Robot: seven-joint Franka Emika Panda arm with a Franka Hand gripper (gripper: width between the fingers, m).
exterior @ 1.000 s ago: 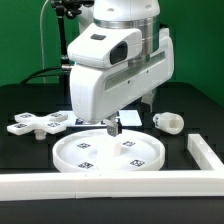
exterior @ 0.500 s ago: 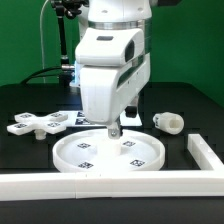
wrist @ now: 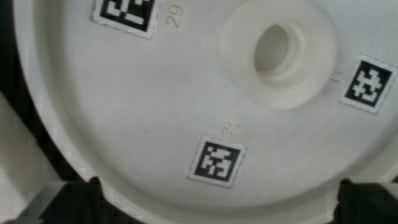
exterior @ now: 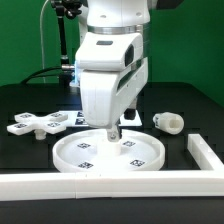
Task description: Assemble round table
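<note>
The large rimmed round disc (exterior: 62, 156) lies flat on the black table, with several square tags on its face. My gripper (exterior: 112, 131) hangs over the disc's face, jaws open and holding nothing. In the wrist view the disc (wrist: 178, 100) fills the picture, its centre hole (wrist: 276, 50) showing. The dark fingertips (wrist: 80, 200) stand wide apart on either side of the disc's curved edge, with the gripper (wrist: 217, 206) inside that edge. The cross-shaped piece (exterior: 38, 123) lies at the exterior view's left. At the right, the short cylindrical post (exterior: 168, 122) lies on its side.
A long white border rail (exterior: 100, 184) runs along the front of the table and turns back along the exterior view's right (exterior: 206, 152). A green backdrop stands behind the arm.
The hand has turned and swung toward the exterior view's left, while the fingertips stayed over the disc's face. The jaws stayed open. No part has moved.
</note>
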